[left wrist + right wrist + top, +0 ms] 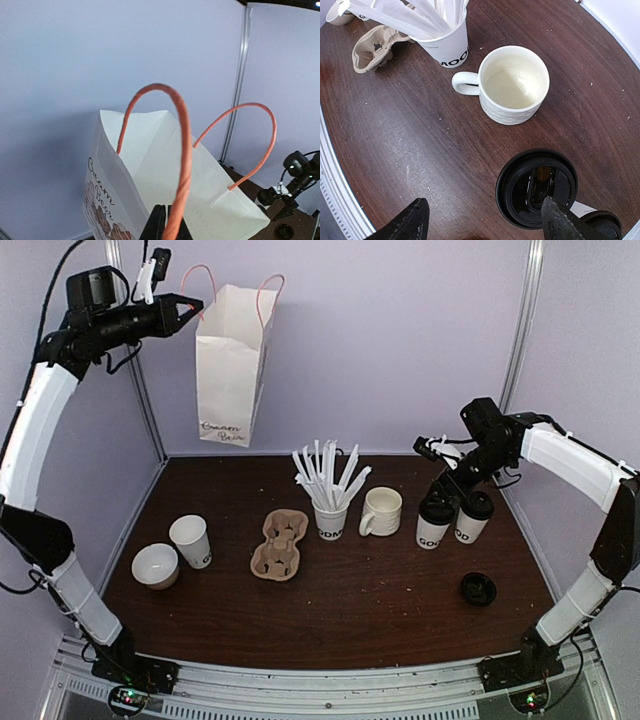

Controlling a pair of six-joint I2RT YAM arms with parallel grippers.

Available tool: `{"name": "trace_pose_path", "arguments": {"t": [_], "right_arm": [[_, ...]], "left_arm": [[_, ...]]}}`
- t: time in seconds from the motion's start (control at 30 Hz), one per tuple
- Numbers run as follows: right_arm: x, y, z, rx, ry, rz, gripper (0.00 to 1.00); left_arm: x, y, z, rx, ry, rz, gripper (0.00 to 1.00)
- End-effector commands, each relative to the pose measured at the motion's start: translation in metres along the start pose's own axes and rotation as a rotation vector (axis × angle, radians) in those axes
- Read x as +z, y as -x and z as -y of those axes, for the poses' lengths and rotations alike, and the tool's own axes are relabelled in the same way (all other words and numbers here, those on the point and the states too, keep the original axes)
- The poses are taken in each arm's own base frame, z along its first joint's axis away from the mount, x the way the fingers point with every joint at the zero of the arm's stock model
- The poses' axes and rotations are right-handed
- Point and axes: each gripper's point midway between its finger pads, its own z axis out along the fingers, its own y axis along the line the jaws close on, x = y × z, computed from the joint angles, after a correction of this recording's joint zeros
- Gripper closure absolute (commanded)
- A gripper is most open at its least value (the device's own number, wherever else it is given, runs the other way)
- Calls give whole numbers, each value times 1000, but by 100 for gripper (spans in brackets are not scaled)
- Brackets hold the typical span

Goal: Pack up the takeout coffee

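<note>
Two takeout coffee cups, white with black lids, stand side by side at the right of the table, one (433,522) left of the other (472,518). My right gripper (446,478) hovers just above them, open. In the right wrist view the nearer cup's lid (536,187) lies under the right finger, and the second lid (602,225) shows at the corner. My right gripper (485,225) holds nothing. High at the back left, my left gripper (193,308) is shut on an orange handle (182,165) of the white paper bag (230,365), which hangs off the table.
A cream mug (381,511) and a cup of white sticks (329,508) stand left of the coffees. A cardboard cup carrier (280,545), an open paper cup (190,540) and a small bowl (155,565) sit further left. A loose black lid (478,588) lies near the right front.
</note>
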Motion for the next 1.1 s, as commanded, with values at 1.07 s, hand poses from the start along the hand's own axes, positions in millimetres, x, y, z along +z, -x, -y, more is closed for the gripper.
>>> {"name": "trace_pose_path", "arguments": {"t": [1.07], "right_arm": [[-29,-9,50,118,-153,25,19]], "left_arm": [[-33,-115,353,-220,-1025,-356,100]]}}
